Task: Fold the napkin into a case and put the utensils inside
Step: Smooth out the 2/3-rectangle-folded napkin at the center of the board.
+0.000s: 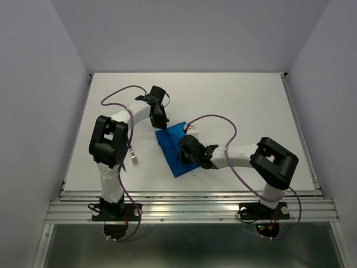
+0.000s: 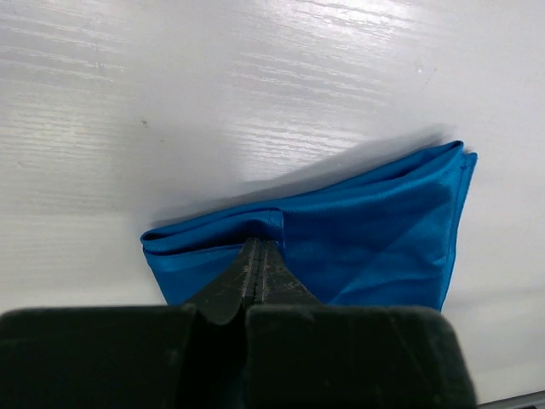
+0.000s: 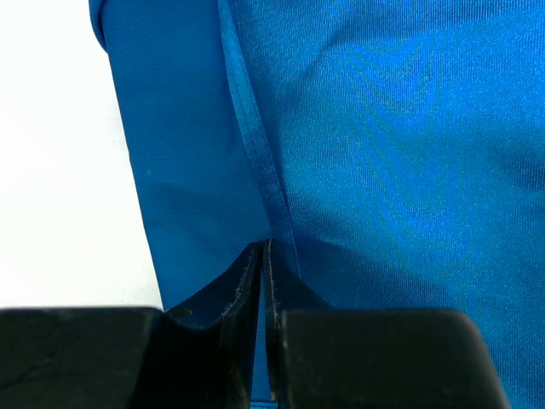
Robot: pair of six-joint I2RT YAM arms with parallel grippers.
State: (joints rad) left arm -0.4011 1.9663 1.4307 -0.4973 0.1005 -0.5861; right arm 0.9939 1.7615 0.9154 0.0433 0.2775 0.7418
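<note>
You have a white counter (image 1: pixel 245 106) with a faint wood grain. Pale grey walls (image 1: pixel 189 33) close it in on three sides, and a metal rail (image 1: pixel 189 207) runs along its near edge. The blue napkin (image 1: pixel 170 148) lies folded in the middle of the counter. Your left jaws are clenched on its far folded edge. Your right jaws are pinched on a hem running down its middle. A fork (image 1: pixel 134 161) lies beside the left arm (image 1: pixel 111 139), apart from the napkin.
</note>
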